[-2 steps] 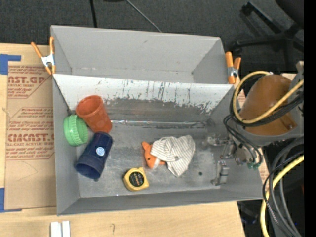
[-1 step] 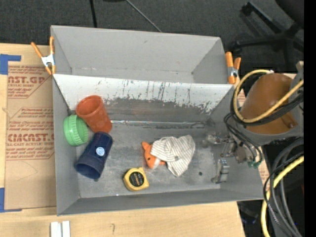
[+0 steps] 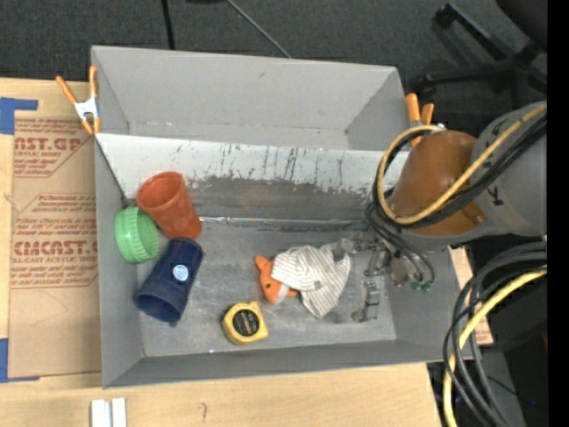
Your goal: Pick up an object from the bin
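The gripper [image 3: 366, 294] of the KUKA arm hangs low near the right end of the grey metal bin [image 3: 267, 96], close above the floor; whether it is open or closed cannot be told. Just beside it, on the side away from the arm, lies a crumpled white cloth with grey stripes [image 3: 311, 276], its nearest edge touching or all but touching the gripper. An orange toy [image 3: 269, 280] pokes out from the cloth's far side. Farther from the gripper, near the bin's front wall, sits a round yellow tape measure [image 3: 244, 322]. Well apart from the gripper, at the opposite end of the bin, three things lie close together: a dark blue cup [image 3: 171, 281] on its side, an orange cup [image 3: 167, 205] also tipped over, and a green round lid [image 3: 135, 235] against the wall between them. Neither cup shows what it holds.
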Tool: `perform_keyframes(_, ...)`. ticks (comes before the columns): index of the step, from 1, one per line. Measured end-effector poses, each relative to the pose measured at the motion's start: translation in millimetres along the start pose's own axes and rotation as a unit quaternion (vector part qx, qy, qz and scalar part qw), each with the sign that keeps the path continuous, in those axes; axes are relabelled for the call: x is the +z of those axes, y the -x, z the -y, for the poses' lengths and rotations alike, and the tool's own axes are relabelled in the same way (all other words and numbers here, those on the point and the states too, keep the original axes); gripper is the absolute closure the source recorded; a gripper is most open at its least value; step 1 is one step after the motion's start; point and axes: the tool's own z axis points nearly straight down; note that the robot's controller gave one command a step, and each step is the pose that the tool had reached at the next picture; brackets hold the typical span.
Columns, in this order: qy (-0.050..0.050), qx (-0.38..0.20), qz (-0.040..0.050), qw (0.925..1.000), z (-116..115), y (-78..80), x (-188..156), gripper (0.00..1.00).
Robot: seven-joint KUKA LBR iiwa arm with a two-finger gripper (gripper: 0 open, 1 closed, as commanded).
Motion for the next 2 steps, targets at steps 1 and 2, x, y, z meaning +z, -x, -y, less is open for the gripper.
perform_keyframes(1, 0.001, -0.032, -0.0033, 0.9995, -48.7, 12.8, 24.1, 0.00)
perform_keyframes(2, 0.002, -0.114, -0.0008, 0.9935, -58.0, 5.1, 32.3, 1.00)
